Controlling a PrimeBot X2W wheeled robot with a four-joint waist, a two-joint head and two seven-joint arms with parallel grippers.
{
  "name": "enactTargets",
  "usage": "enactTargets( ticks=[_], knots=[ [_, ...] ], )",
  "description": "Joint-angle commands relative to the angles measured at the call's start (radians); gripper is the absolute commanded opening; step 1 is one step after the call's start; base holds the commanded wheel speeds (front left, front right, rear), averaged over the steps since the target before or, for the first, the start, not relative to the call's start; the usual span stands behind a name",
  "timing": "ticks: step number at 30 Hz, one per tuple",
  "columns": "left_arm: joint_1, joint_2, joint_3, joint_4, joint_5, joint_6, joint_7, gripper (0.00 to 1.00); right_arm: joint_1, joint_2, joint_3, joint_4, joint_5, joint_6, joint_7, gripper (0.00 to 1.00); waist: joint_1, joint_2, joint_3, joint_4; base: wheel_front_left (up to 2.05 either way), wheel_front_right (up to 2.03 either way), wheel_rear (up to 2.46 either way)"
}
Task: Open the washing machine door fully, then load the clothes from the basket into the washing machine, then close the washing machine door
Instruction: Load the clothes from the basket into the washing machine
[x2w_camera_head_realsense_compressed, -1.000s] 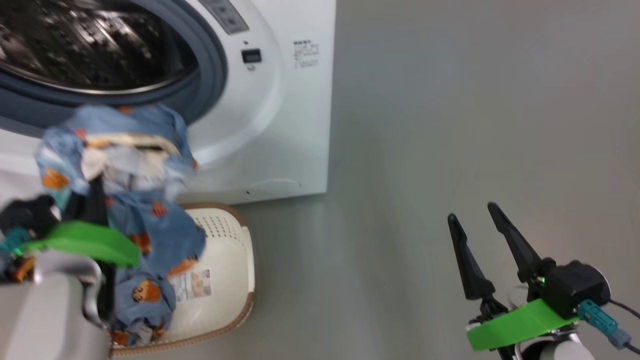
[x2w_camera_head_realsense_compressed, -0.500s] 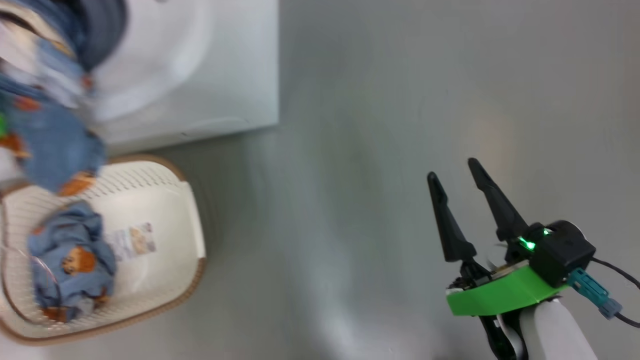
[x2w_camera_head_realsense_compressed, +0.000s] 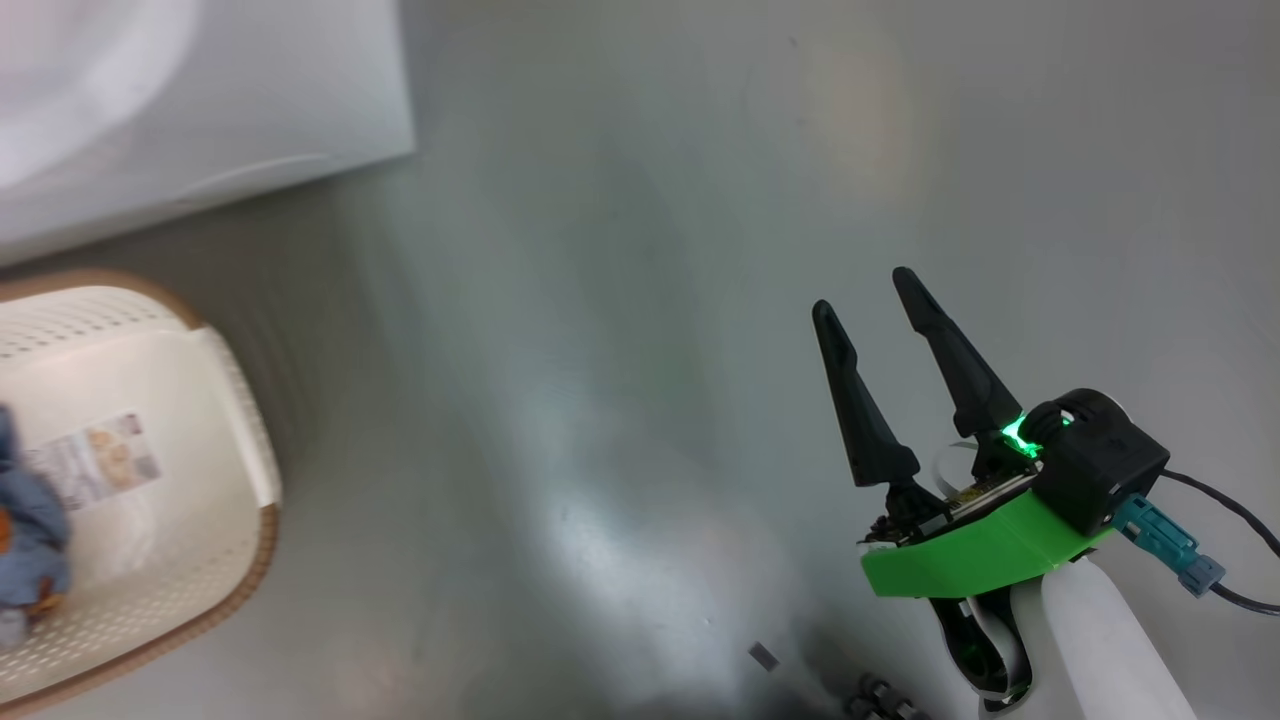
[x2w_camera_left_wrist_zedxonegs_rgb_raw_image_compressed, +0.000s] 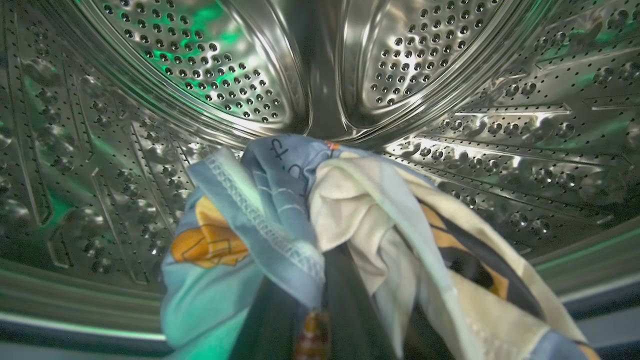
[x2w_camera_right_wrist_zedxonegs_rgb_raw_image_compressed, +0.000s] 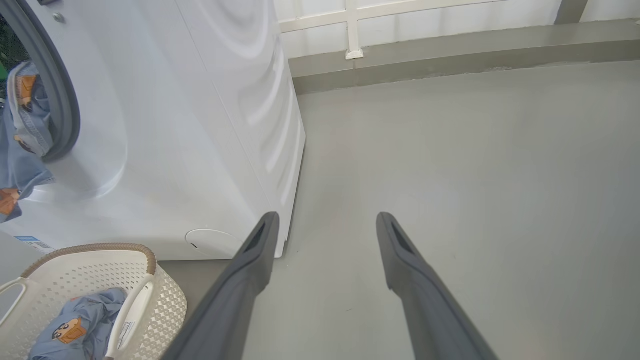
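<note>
Blue clothes (x2w_camera_right_wrist_zedxonegs_rgb_raw_image_compressed: 75, 327) in the basket (x2w_camera_right_wrist_zedxonegs_rgb_raw_image_compressed: 170, 305), another bundle (x2w_camera_left_wrist_zedxonegs_rgb_raw_image_compressed: 300, 210) at the washing machine (x2w_camera_right_wrist_zedxonegs_rgb_raw_image_compressed: 200, 125)

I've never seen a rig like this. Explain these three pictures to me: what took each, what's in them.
This is a wheeled robot with two arms. The head camera looks down at the grey floor, its open right hand and the basket. The right wrist camera looks along that hand's fingers at the washing machine; a blue bundle lies in the basket. The left wrist camera looks into the steel drum, where the left hand holds a printed garment.
</note>
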Motion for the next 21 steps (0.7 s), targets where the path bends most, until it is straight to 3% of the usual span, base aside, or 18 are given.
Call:
enactTargets(
  ticks=[1,7,14,21],
  knots=[
    [-0.041,0.084,0.013,-0.027,0.011,0.002,-0.018,0.00,0.006,0.001,0.024,-0.023,0.017,0.009,-0.011,1.00,-0.0001,0.0000,0.056,-0.055,0.00,0.00,0.00],
    [-0.158,0.140,0.003,-0.041,0.080,0.051,-0.147,0.00,0.002,0.001,0.030,-0.030,0.030,0.009,-0.012,1.00,-0.0001,0.0000,0.082,-0.071,0.00,0.00,0.00],
    [-0.270,0.155,-0.027,-0.043,0.156,0.121,-0.297,0.00,-0.013,0.001,0.035,-0.035,0.037,0.009,-0.012,1.00,-0.0001,0.0000,0.108,-0.066,0.00,0.00,0.00],
    [-0.333,0.169,-0.047,-0.027,0.201,0.156,-0.386,0.00,-0.026,0.001,0.042,-0.041,0.041,0.009,-0.012,1.00,-0.0001,0.0000,0.130,-0.061,0.00,0.00,0.00]
  ],
)
